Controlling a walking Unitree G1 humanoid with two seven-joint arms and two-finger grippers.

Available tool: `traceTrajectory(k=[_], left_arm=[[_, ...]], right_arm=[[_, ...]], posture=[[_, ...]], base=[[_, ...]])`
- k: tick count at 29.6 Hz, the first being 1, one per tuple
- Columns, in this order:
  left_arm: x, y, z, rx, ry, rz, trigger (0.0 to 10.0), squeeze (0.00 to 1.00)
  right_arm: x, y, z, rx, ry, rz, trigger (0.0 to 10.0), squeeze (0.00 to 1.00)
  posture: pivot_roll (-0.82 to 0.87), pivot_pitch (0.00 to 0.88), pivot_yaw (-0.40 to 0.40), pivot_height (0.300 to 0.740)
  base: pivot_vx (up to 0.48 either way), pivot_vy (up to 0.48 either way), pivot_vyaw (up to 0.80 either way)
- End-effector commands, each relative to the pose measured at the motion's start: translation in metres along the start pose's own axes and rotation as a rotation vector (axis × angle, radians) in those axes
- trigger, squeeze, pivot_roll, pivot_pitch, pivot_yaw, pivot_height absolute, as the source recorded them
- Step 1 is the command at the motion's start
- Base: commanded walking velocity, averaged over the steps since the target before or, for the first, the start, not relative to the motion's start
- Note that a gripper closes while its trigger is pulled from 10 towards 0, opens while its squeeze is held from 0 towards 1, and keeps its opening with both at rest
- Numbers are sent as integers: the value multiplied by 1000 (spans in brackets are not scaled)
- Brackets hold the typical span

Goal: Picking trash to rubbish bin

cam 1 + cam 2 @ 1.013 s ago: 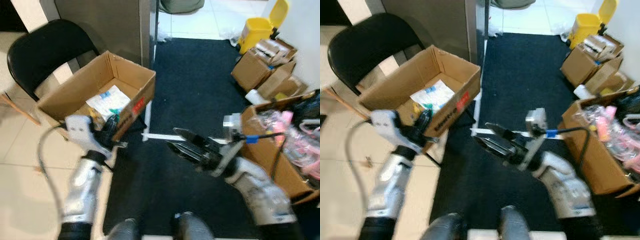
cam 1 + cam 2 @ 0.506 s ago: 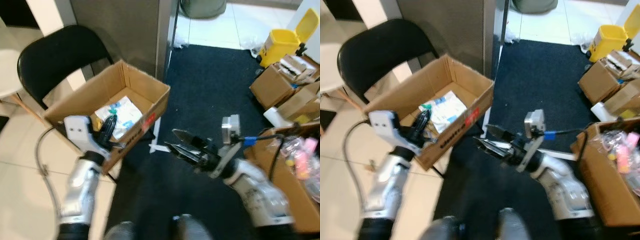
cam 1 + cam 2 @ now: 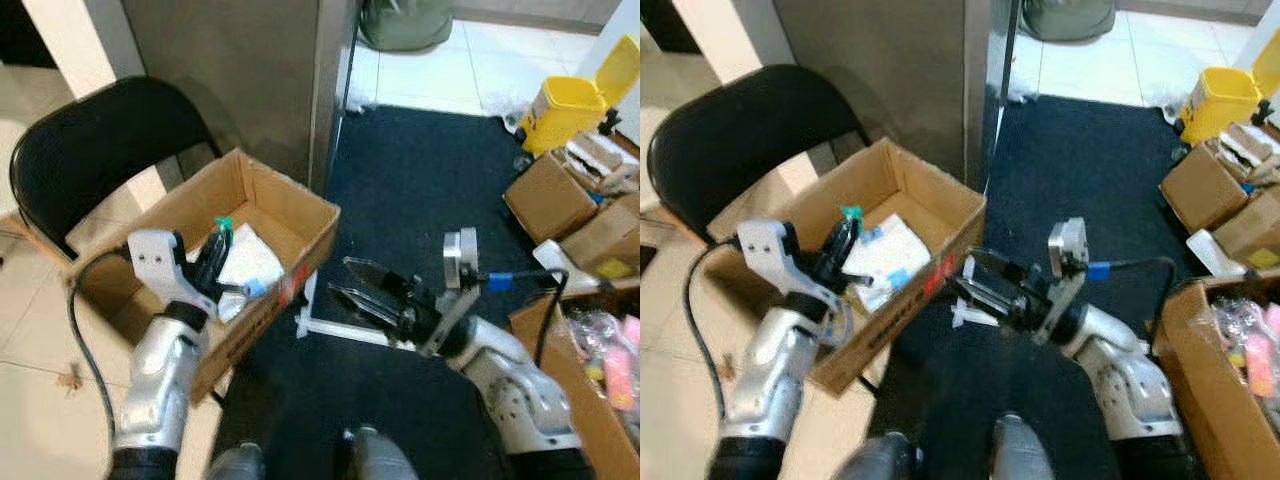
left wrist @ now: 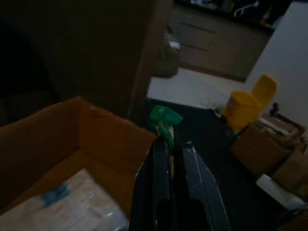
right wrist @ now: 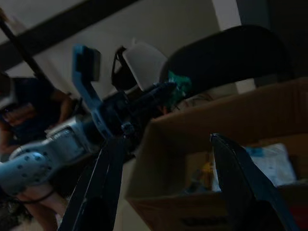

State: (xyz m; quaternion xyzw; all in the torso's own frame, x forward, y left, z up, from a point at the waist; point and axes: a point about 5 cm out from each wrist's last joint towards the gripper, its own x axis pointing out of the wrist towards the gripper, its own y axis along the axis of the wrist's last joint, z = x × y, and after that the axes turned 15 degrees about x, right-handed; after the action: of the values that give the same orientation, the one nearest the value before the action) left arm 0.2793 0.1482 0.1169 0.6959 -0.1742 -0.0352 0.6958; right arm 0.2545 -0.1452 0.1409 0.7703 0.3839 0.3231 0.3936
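Left pincer (image 3: 214, 252) clamped on a small green scrap (image 4: 164, 117), held above the open cardboard box (image 3: 300, 205) on the black chair (image 3: 90, 140); right pincer (image 3: 352, 280) gapes wide, empty, over dark carpet (image 3: 420, 170) beside it.

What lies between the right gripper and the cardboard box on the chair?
Between the right gripper and the cardboard box lies bare dark carpet and a white strip, in both eye views.
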Motion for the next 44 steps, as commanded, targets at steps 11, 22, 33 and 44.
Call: traceTrajectory(k=[11, 22, 33, 44], left_arm=[[-7, -4, -7, 0, 67, -25, 10000, 0], [-7, -3, -8, 4, 78, -25, 10000, 0], [-7, -5, -9, -19, 87, -34, 10000, 0], [-7, -6, -8, -55, 73, -31, 10000, 1000]], right_arm=[[2, 0, -2, -24, 17, -4, 10000, 0], [3, 0, -2, -19, 13, 2, 10000, 0], [3, 0, -2, -20, 9, 1, 10000, 0], [2, 1, -2, -23, 7, -1, 10000, 0]], posture=[[11, 144, -2, 740], [14, 151, 2, 740], [12, 155, 2, 740], [11, 157, 1, 740]], base=[[195, 0, 765], [0, 0, 653], [0, 0, 0], [0, 0, 0]])
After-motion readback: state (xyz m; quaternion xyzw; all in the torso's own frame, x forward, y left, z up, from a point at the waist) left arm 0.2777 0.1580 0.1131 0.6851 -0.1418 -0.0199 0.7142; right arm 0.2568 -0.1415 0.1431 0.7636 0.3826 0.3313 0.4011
